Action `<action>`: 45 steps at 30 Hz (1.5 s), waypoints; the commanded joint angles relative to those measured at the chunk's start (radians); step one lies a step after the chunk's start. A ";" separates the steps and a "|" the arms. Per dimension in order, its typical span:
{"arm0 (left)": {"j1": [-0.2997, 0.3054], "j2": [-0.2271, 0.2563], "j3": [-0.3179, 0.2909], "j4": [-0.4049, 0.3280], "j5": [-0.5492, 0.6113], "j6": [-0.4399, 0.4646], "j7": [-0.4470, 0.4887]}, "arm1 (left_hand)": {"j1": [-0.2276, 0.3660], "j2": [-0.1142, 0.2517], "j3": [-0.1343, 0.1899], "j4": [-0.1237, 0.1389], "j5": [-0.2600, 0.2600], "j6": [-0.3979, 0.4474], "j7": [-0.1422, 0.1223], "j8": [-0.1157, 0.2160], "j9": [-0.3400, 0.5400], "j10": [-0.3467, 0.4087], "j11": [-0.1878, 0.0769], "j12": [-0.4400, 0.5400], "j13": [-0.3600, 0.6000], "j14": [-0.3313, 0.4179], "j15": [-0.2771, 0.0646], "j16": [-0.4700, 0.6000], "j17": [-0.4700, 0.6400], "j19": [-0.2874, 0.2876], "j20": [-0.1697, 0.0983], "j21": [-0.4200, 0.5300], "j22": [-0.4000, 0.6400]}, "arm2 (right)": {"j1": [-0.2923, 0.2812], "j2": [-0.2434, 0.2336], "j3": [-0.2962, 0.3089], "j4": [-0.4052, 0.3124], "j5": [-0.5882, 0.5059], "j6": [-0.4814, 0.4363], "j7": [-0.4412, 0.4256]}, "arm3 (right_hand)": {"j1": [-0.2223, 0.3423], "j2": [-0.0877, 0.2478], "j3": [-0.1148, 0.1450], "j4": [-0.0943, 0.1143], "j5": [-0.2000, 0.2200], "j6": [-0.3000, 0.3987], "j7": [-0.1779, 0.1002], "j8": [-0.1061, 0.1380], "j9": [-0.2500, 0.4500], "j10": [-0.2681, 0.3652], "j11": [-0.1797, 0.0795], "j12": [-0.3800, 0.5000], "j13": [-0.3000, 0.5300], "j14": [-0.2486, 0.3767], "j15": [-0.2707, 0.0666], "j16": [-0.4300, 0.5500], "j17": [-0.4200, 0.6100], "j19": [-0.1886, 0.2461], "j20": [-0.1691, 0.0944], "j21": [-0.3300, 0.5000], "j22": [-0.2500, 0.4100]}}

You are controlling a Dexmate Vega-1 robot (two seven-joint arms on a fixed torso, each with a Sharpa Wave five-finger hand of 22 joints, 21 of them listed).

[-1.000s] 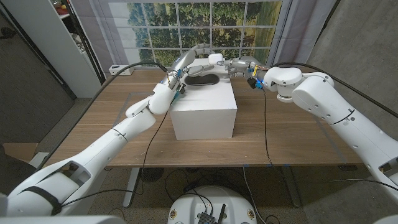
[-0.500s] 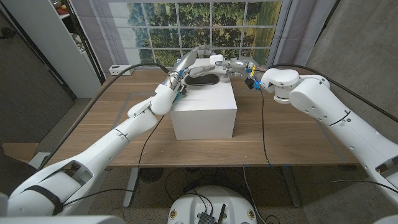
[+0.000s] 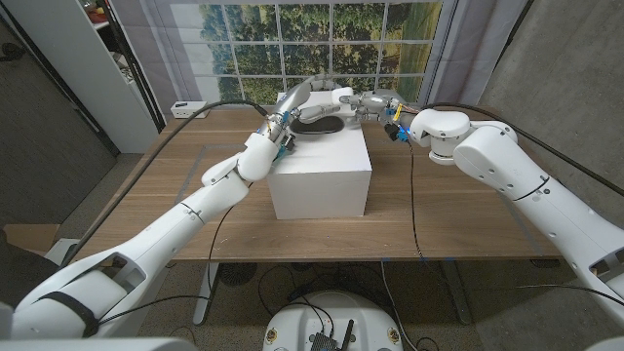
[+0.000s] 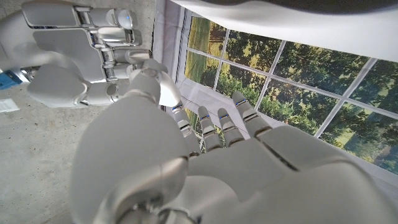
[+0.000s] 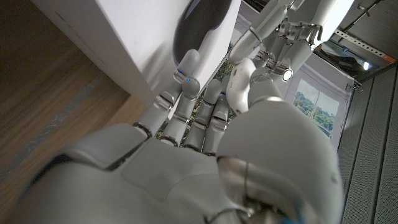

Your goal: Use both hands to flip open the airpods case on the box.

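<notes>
Head view: one white box (image 3: pixel 320 174) near the table's (image 3: pixel 458 210) far edge, one dark oval mat (image 3: pixel 319 124) on its top toward the back edge. One small white airpods case (image 3: pixel 340 96) above the mat's far right end, pinched between left hand (image 3: pixel 297 97) and right hand (image 3: pixel 369 102), seemingly clear of the box top.

Left wrist view: left hand's fingers (image 4: pixel 245 112) extended close together, thumb meeting the right hand (image 4: pixel 81 50); case itself hard to make out.

Right wrist view: right hand (image 5: pixel 205 118) with fingers in the air above the box (image 5: pixel 143 43), by the case, thumb on the white case (image 5: pixel 239 87).
</notes>
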 commanded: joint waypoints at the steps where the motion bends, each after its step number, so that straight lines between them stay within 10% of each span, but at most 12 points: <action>1: 0.003 -0.002 0.006 -0.012 0.000 0.008 -0.008 | 0.005 0.009 -0.003 0.002 0.006 0.227 0.063 0.097 0.109 0.008 0.000 -0.004 0.003 0.008 -0.077 0.000 -0.001 0.001 0.003 0.000 0.003 | -0.005 0.006 -0.004 0.008 0.000 0.024 -0.003 | 0.048 0.025 0.030 -0.007 0.003 0.035 -0.012 0.021 0.026 0.025 -0.012 0.013 0.000 0.019 -0.163 0.016 0.003 -0.005 -0.018 0.020 0.002; 24: -0.053 0.013 -0.015 0.015 -0.160 0.014 -0.162 | -0.171 -0.067 -0.130 0.074 0.019 0.116 0.103 0.004 0.076 -0.036 0.023 -0.027 0.006 -0.038 -0.039 -0.006 0.010 -0.035 0.020 -0.018 0.006 | -0.030 0.017 -0.006 0.062 -0.033 0.136 0.031 | 0.142 0.057 0.081 -0.005 -0.011 0.087 -0.022 0.069 0.108 0.050 -0.037 0.036 0.009 0.035 -0.163 0.032 0.001 -0.044 -0.050 0.088 0.015; 37: -0.096 0.062 0.001 0.000 -0.167 0.042 -0.270 | -0.129 -0.054 -0.126 0.046 0.039 -0.026 0.044 -0.080 0.055 -0.065 0.038 -0.041 0.008 -0.058 -0.019 -0.006 0.007 -0.045 0.039 -0.027 0.006 | -0.059 0.033 0.007 0.080 -0.049 0.194 0.015 | 0.152 0.056 0.086 0.000 -0.014 0.086 -0.019 0.079 0.140 0.051 -0.041 0.032 0.000 0.032 -0.163 0.028 -0.001 -0.060 -0.053 0.116 0.019; 45: -0.114 0.076 -0.007 0.023 -0.218 -0.009 -0.322 | -0.125 -0.054 -0.128 0.042 0.037 -0.029 0.054 -0.084 0.054 -0.071 0.041 -0.043 0.008 -0.063 -0.014 -0.007 0.007 -0.046 0.040 -0.028 0.006 | -0.057 0.038 -0.001 0.088 -0.069 0.204 0.011 | 0.155 0.055 0.088 0.003 -0.014 0.085 -0.021 0.085 0.162 0.050 -0.041 0.027 -0.007 0.032 -0.163 0.022 -0.002 -0.070 -0.056 0.138 0.021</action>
